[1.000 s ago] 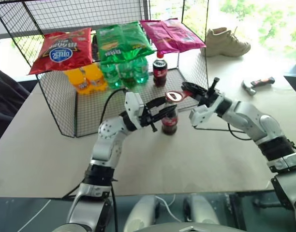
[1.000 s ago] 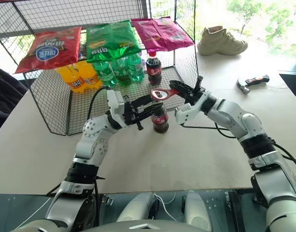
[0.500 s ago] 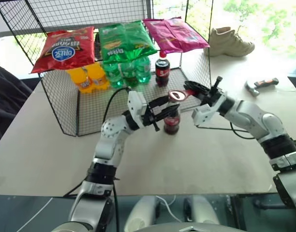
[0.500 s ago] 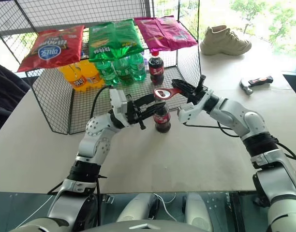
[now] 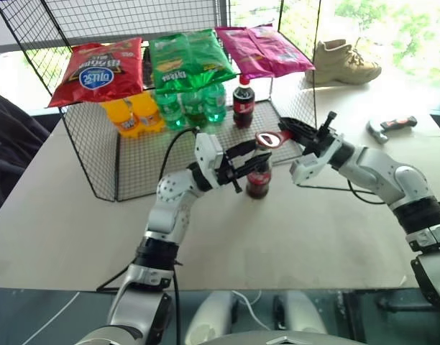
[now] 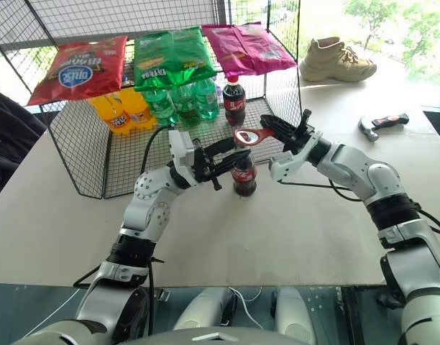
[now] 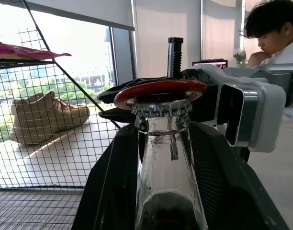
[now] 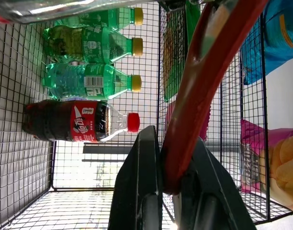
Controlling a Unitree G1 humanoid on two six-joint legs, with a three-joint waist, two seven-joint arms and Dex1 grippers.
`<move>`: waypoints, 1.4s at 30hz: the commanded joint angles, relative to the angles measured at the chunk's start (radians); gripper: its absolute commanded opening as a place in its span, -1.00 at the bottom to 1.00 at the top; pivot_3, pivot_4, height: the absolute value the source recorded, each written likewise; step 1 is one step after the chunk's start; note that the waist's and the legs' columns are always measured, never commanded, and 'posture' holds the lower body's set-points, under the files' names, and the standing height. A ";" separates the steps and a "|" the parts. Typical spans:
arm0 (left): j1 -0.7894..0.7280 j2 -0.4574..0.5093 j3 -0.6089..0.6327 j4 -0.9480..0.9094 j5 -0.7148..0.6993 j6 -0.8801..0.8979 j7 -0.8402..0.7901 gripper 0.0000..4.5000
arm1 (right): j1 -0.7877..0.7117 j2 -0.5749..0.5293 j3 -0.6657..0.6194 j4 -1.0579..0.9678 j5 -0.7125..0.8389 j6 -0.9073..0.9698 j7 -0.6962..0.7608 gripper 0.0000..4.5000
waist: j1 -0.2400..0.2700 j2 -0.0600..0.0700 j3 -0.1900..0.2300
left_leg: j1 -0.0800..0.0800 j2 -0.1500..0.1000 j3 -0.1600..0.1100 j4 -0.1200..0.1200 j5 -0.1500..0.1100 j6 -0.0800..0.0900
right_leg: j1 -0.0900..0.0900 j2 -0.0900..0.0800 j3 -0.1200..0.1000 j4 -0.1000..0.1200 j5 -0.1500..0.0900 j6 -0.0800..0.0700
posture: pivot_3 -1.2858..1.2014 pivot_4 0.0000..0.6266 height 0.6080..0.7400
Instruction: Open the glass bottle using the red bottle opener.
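The glass bottle stands upright on the table in front of the wire rack, with dark drink and a red label. My left gripper reaches in from the left and is shut on its upper part; its black fingers flank the clear neck. My right gripper comes from the right, shut on the handle of the red bottle opener. The opener's oval ring lies over the crown cap. In the right wrist view the opener runs up from between the fingers.
Behind the bottle, a wire rack holds chip bags, orange and green plastic bottles, and a plastic cola bottle. A shoe and a hammer-like tool lie at the far right. A seated person is beyond the right arm.
The whole picture has shifted slightly. Both grippers keep their hold, and the opener's ring stays at the bottle's top.
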 commanded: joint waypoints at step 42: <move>-0.018 0.005 -0.026 0.166 0.082 -0.001 0.079 -0.42 | 0.024 0.102 -0.057 0.027 0.360 0.030 0.186 -1.00 | -0.026 0.000 -0.001 | 0.002 0.001 0.001 0.000 0.000 0.000 | 0.000 0.001 0.001 0.001 0.000 0.000 | 0.03 -0.52 1.00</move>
